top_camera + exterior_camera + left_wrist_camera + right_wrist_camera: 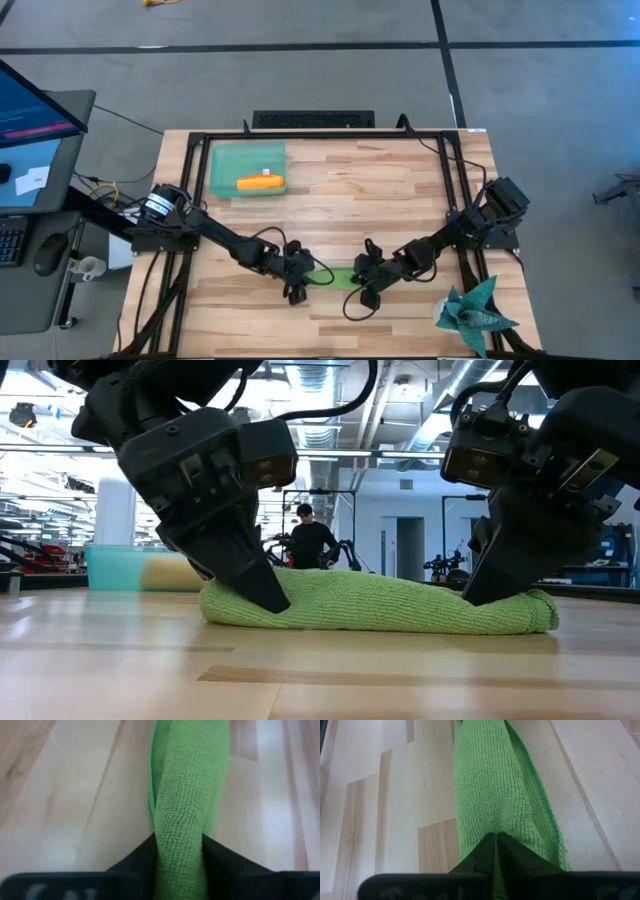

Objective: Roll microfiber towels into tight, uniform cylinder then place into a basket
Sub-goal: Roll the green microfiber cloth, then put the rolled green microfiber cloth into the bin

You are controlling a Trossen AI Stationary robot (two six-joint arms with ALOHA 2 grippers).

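The green towel (380, 605) lies rolled on the worktop (400, 190), left pincer (177, 865) pinching one end, right pincer (496, 847) pressed together atop the other, keeping it tight.

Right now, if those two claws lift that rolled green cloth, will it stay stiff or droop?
Probably droop: the green towel is soft knit cloth, already sagging flat on the table. With the left gripper and right gripper pinching opposite ends, the middle would likely sag. It looks light, and may loosen.
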